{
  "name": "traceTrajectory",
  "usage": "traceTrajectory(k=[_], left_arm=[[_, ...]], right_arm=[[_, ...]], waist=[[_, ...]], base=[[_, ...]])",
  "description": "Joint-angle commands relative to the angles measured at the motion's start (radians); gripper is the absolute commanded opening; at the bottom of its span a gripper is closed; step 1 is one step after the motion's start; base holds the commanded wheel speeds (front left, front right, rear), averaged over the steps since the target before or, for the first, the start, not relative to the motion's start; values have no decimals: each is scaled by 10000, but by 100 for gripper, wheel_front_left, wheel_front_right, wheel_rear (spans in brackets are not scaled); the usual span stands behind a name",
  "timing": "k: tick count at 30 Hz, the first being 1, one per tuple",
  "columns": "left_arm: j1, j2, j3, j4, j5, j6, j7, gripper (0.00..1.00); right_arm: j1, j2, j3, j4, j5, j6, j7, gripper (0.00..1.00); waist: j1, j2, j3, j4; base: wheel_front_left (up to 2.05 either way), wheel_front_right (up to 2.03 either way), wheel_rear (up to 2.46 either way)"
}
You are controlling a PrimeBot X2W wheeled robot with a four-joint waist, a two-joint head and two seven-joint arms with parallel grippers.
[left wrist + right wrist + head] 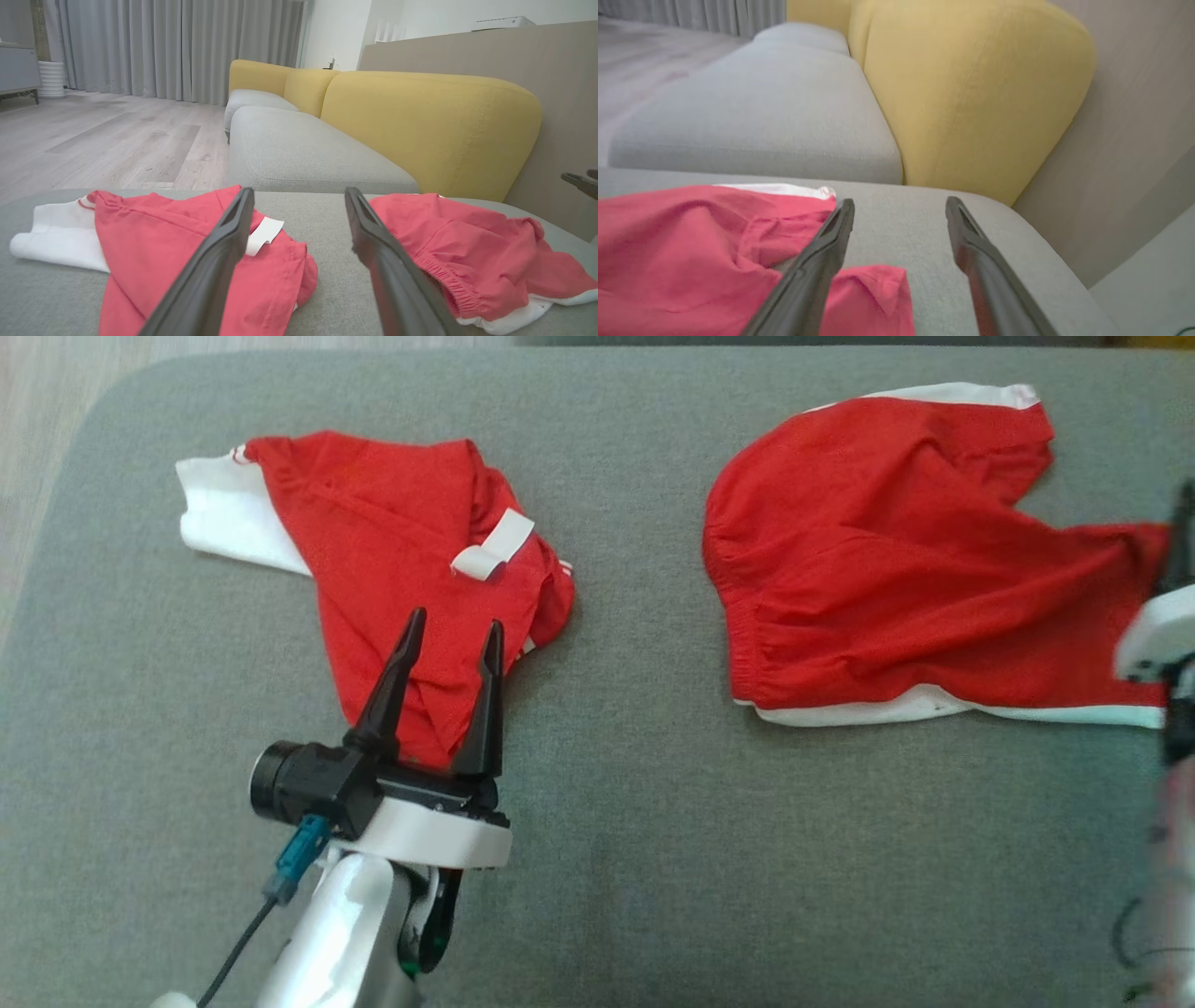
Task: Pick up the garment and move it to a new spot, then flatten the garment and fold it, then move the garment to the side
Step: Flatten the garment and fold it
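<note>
Two red garments lie on the grey cushion (635,803) in front of me, well apart, with a bare strip of cushion between them. The left garment (392,551) is crumpled, with a white sleeve-like part sticking out at its far left and a small white tag (495,546) folded on top. The right garment (887,579) is spread wider. It has a gathered elastic edge on the side facing the other garment, white trim along its near and far edges, and many soft creases across its middle.

My left pincer (456,621) is spread wide with nothing between its fingers. In the head view its tips overlap the near end of the left garment, but I cannot tell whether they touch the cloth. Along my left wrist I see the left garment (154,233) under one finger and the right garment (467,247) beside the other.

My right pincer (896,205) is also spread and grips nothing. One finger crosses a turned-up corner of the right garment (691,252); the other lies over bare cushion. In the head view that arm is a blur at the right edge, by the garment's right end.

Beyond the cushion stand a second grey seat (303,154) and yellow backrests (430,130). Off to the side are a pale wooden floor (93,140) and grey curtains (177,46).
</note>
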Motion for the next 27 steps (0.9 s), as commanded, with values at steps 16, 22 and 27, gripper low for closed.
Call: traceTrajectory(k=[16, 22, 27], left_arm=[[83, 31, 359, -114, 320, -124, -95, 100], [-1, 50, 164, 269, 578, -208, -95, 100], [-443, 110, -744, 1281, 860, -581, 238, 100]], right_arm=[[4106, 850, 4385, -3219, 3937, 67, -1961, 100], [4590, 852, 4437, -3784, 4142, 67, -1967, 100], [4428, 853, 4265, -3913, 4086, 67, -1968, 100]], waist=[[-1, 0, -905, -904], [-1, 0, -803, -1089], [-1, 0, -520, -1362]], base=[[0, 0, 0], [0, 0, 0], [0, 0, 0]])
